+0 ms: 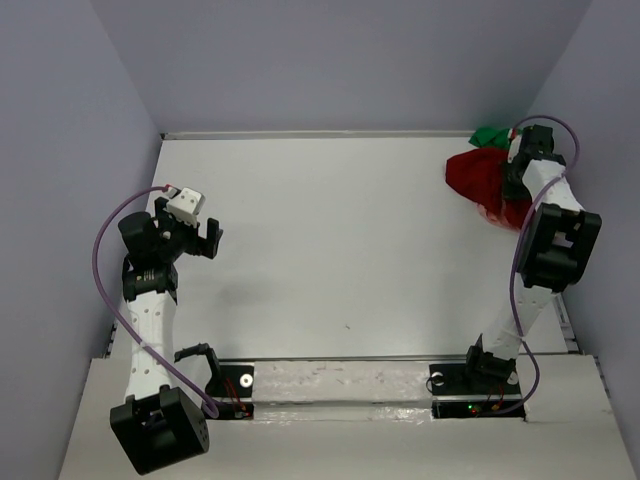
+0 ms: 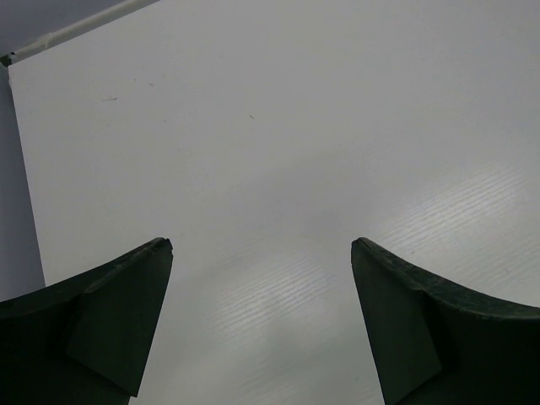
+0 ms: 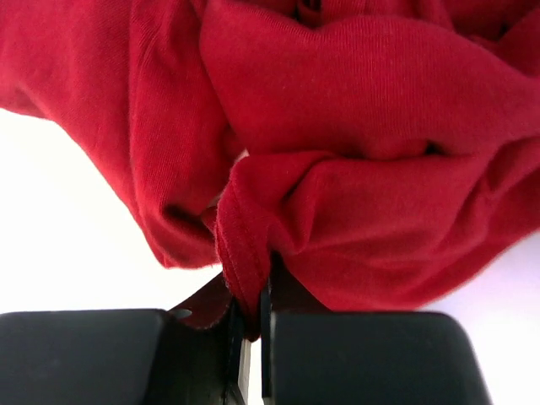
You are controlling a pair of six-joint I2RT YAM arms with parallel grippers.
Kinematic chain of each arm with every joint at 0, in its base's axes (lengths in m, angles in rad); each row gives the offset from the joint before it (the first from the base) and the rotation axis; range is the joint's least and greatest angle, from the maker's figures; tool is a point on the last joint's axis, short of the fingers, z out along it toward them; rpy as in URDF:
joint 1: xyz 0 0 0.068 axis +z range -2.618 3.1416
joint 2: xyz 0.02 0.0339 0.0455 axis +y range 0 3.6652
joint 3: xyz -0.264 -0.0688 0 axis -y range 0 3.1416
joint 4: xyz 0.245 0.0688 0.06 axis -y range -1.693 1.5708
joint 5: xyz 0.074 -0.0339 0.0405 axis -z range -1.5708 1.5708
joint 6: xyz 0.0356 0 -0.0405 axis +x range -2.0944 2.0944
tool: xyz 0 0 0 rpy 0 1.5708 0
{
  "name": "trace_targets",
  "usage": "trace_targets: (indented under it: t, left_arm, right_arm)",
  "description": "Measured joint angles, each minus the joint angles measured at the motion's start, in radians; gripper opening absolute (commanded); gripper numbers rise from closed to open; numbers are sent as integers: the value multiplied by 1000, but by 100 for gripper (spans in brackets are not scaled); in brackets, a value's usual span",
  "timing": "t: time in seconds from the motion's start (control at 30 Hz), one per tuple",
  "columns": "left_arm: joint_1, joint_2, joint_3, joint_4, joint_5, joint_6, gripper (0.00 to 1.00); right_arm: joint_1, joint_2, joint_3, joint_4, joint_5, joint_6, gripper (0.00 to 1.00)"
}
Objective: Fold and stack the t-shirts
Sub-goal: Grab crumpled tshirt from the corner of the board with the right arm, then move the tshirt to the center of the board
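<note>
Right gripper (image 3: 251,314) pressed shut, a fold of the dark red t-shirt (image 3: 363,118) pinched between its fingers.
Shirt is seen bunched at upper right of the top view, on the table (image 1: 340,230); bright green t-shirt (image 1: 488,134) is touching it on the far side. Left gripper (image 2: 261,246) is held spread wide at left, above the table.
</note>
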Motion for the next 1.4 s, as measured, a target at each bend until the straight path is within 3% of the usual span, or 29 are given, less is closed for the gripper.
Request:
trace_targets:
  t: [0.23, 0.63, 0.8, 1.03, 1.2, 1.4]
  left_arm:
    - [0, 0, -1, 0, 8, 5, 99]
    - [0, 0, -2, 0, 21, 6, 99]
    - [0, -2, -2, -1, 23, 6, 99]
    - [0, -9, -2, -1, 29, 6, 99]
    - [0, -9, -2, -1, 29, 6, 99]
    - [0, -9, -2, -1, 28, 7, 99]
  right_arm:
    - [0, -95, 56, -108, -42, -39, 0]
    - [18, -161, 582, -415, -304, -53, 0]
    - [156, -202, 558, -496, -385, -69, 0]
    - [493, -249, 446, -544, -496, -85, 0]
    - [589, -256, 482, -568, -615, -71, 0]
    - [597, -262, 591, -597, -736, -80, 0]
